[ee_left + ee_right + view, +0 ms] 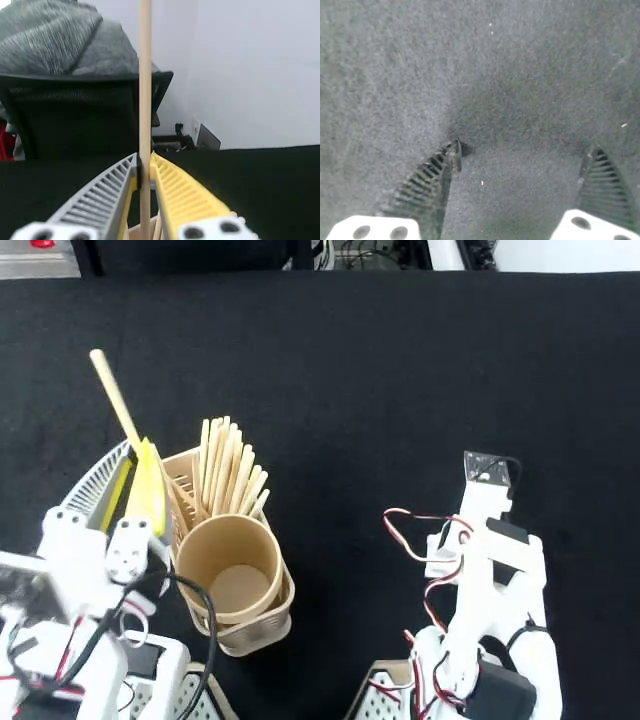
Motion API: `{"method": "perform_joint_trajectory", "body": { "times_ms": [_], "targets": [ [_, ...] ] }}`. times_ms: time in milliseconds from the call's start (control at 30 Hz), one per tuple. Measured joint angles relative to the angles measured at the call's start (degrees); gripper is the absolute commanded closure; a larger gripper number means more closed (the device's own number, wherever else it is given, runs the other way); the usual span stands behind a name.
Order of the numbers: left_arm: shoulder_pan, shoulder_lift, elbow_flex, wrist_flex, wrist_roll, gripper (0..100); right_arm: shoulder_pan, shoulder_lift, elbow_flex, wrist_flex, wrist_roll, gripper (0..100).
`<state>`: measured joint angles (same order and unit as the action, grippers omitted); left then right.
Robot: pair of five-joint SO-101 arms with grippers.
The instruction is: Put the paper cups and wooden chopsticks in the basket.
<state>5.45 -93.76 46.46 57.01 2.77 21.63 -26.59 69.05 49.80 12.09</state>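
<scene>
A beige basket [262,625] stands at the front left of the black table. Inside it sit a paper cup [232,565] and a bundle of wooden chopsticks [230,475] leaning toward the back. My left gripper [135,470], with one yellow and one grey finger, is just left of the basket, shut on a single chopstick [115,400] that sticks up and back. In the left wrist view that chopstick [145,90] runs upright between the fingers of the shut gripper [144,167]. My right gripper [520,155] hangs open over bare cloth, nothing between its fingers.
The right arm [490,550] stands folded at the front right, well apart from the basket. Black cloth [380,370] covers the table. A dark chair [75,115] and a white wall are beyond the table's far edge.
</scene>
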Motion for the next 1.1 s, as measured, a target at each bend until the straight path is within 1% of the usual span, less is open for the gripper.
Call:
{"method": "perform_joint_trajectory", "body": {
  "times_ms": [33, 100, 167, 300, 400, 467, 533, 600, 733, 767, 833, 900, 1033, 1100],
  "targets": [
    [0.0, 0.0, 0.7, 0.0, 0.0, 94, 0.0, 0.0, 0.0, 0.0, 0.0, 61.6],
    [0.0, 0.0, 2.11, 0.62, 0.0, 85, 0.0, 0.0, 0.0, 0.0, 0.0, 61.6],
    [-1.14, 0.35, 2.29, 3.6, -0.97, 78, 0.0, 0.0, 0.0, 0.0, 0.0, 61.6],
    [-8.79, 0.26, 1.23, 13.36, 0.18, 75, 0.0, 0.0, 0.0, 0.0, 0.0, 61.6],
    [-12.84, 0.18, -0.97, 18.81, 1.05, 76, 0.0, 0.0, 0.0, 0.0, 0.0, 61.7],
    [-14.86, 0.18, -1.85, 20.57, 1.05, 76, 0.0, 0.0, 0.0, 0.0, 0.0, 61.8],
    [-17.58, 0.18, -1.93, 21.63, 1.05, 76, 0.0, 0.0, 0.0, 0.0, 0.0, 65.2],
    [-20.75, 0.09, -1.93, 23.12, 1.05, 79, 0.0, 0.0, 0.0, 0.0, 0.0, 74.5],
    [-26.99, -0.88, -1.23, 25.93, 0.79, 91, 0.18, -0.09, -0.53, 0.09, 0.0, 96.1],
    [-28.31, -1.93, -0.79, 26.02, -0.18, 94, 0.0, -0.18, -1.14, 0.09, 0.0, 98.3],
    [-30.68, -4.92, 0.44, 26.02, -3.87, 97, -0.53, -0.18, -2.64, 0.18, 0.0, 98.2],
    [-32.0, -8.79, 2.46, 26.02, -8.97, 97, -1.23, -0.09, -4.66, 0.62, 0.0, 98.3],
    [-32.62, -10.02, 6.68, 26.11, -17.93, 97, -1.49, -0.09, -11.96, 7.56, 0.09, 98.3],
    [-32.7, -10.02, 8.97, 26.11, -19.6, 97, -1.49, -0.53, -16.44, 12.31, 0.09, 98.4]
  ]
}}
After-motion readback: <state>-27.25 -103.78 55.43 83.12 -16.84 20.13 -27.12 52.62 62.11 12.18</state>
